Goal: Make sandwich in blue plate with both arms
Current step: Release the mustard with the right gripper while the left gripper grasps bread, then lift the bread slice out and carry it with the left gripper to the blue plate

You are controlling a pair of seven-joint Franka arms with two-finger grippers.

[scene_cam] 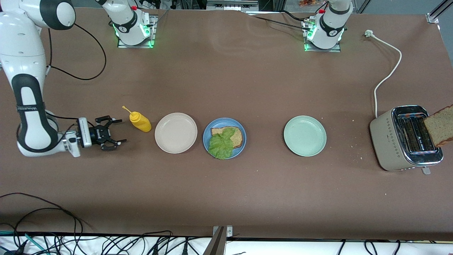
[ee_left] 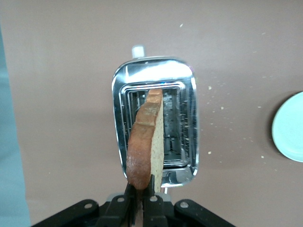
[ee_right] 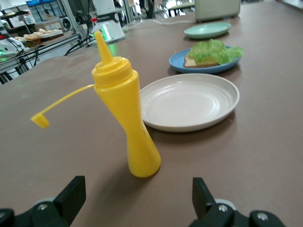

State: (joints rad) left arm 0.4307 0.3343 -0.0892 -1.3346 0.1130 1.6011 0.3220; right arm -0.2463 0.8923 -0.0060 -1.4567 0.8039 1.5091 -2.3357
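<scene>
The blue plate [scene_cam: 206,136] stands at the table's middle with one brown bread slice [scene_cam: 236,136] and a green lettuce leaf [scene_cam: 221,144] on top of it. My left gripper [ee_left: 140,189] is shut on a second bread slice [ee_left: 146,142] and holds it on edge over the toaster's slots [ee_left: 173,123]; in the front view only that slice [scene_cam: 440,125] shows, at the edge of the picture. My right gripper [scene_cam: 121,131] is open and empty, low over the table, next to a yellow squeeze bottle [scene_cam: 140,121]. The bottle [ee_right: 124,113] stands just past its fingers in the right wrist view.
A beige plate [scene_cam: 176,132] lies between the bottle and the blue plate. A pale green plate [scene_cam: 304,135] lies between the blue plate and the toaster [scene_cam: 405,138]. The toaster's white cord [scene_cam: 387,74] runs toward the left arm's base. Crumbs lie around the toaster.
</scene>
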